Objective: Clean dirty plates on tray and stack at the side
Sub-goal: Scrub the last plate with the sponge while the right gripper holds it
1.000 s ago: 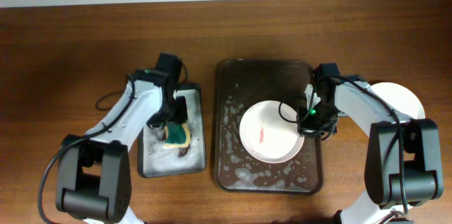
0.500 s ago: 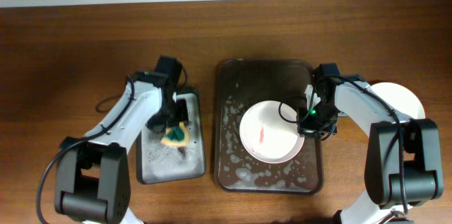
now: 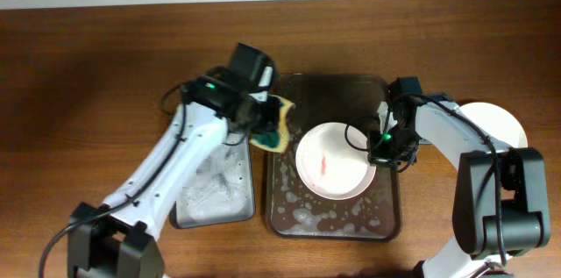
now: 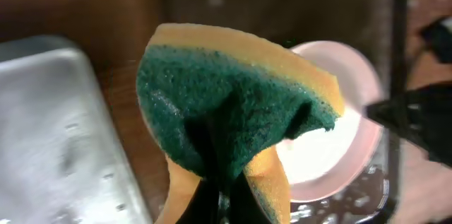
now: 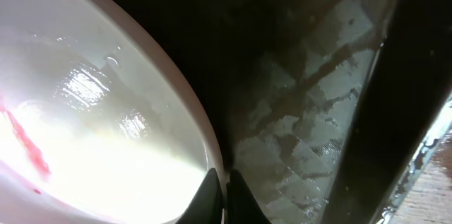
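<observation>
Crumpled green-and-yellow sponge (image 3: pixel 273 134), aloft just right of a wet grey-bottomed black tray (image 3: pixel 215 195) on a brown wooden table (image 3: pixel 88 67).

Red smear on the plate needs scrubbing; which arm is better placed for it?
Left. The left gripper is shut on the sponge beside the plate; the right gripper pinches the plate's rim in the tray.

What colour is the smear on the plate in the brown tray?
Red: a thin smear on the white plate, clearest in the right wrist view.
</observation>
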